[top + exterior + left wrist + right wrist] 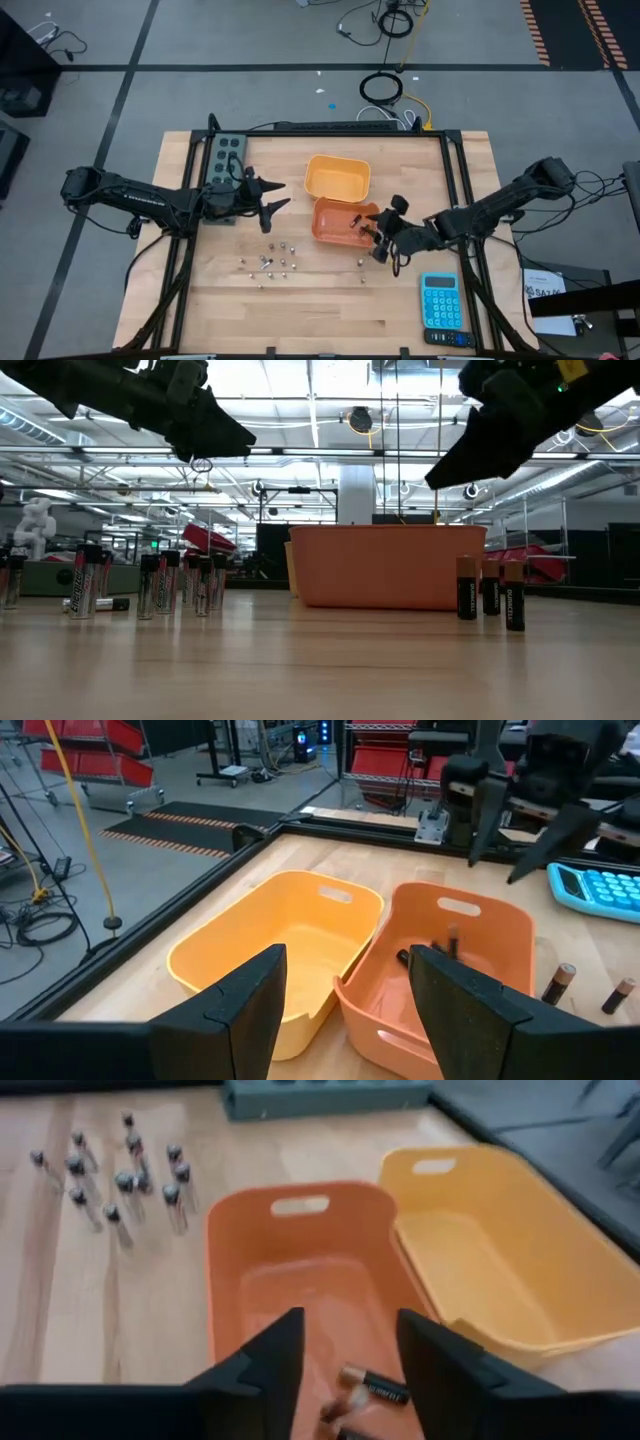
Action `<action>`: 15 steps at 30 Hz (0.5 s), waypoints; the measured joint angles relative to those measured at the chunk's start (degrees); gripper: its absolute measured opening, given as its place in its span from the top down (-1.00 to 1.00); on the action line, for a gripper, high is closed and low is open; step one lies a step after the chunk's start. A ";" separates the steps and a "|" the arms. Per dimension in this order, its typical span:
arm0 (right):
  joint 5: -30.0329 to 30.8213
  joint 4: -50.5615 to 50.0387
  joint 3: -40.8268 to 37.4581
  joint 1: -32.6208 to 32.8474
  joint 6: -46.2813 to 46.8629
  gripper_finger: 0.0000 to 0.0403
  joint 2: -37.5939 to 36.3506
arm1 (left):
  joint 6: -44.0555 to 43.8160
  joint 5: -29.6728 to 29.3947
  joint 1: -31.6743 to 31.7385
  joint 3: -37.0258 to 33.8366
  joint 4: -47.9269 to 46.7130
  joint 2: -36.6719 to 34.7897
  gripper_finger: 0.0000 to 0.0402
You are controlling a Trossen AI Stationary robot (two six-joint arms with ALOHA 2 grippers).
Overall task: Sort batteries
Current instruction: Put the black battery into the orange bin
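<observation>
Batteries (270, 264) of the silvery kind stand mostly upright in a loose cluster on the wooden table (300, 310), well to the left of the two bins, and we see none of them sorted yet. One of that group lies on its side in the low view. A few dark cells already lie in the darker orange bin (335, 220); we count at least two or three there (370, 1388) in the right wrist view. The lighter yellow-orange bin (337, 178) beside it looks empty. Three more dark batteries (488, 594) stand on the table just beside the darker bin, so that sort is not finished either.

Our right gripper (378, 238) hangs over the near edge of the darker orange bin with its jaws apart and nothing between them; we judge it has either just let a dark cell go or is about to go for another. Our left gripper (268, 195) hovers above the table beyond the silvery cluster, to the left of the bins, jaws spread wide and empty, facing the bins.

We judge the task to be in its early part: a few dark cells are in, while a few dark ones and the whole silvery group remain. A blue calculator (441, 302) lies apart near the front right corner.
</observation>
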 joint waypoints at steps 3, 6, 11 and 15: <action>0.78 -2.68 0.00 3.47 4.37 0.11 -0.50 | 0.03 0.00 0.00 0.00 -0.39 0.00 -0.10; 6.93 -5.63 0.00 9.45 12.20 0.10 -0.96 | 0.07 0.00 0.00 0.00 -1.10 0.00 -0.10; 13.95 -9.76 0.00 17.31 29.44 0.11 3.00 | 0.68 -0.04 0.00 0.00 -1.02 0.02 -0.10; 14.79 -9.79 0.00 19.75 40.54 0.08 10.53 | 0.95 -0.13 0.00 0.00 -0.86 0.02 -0.10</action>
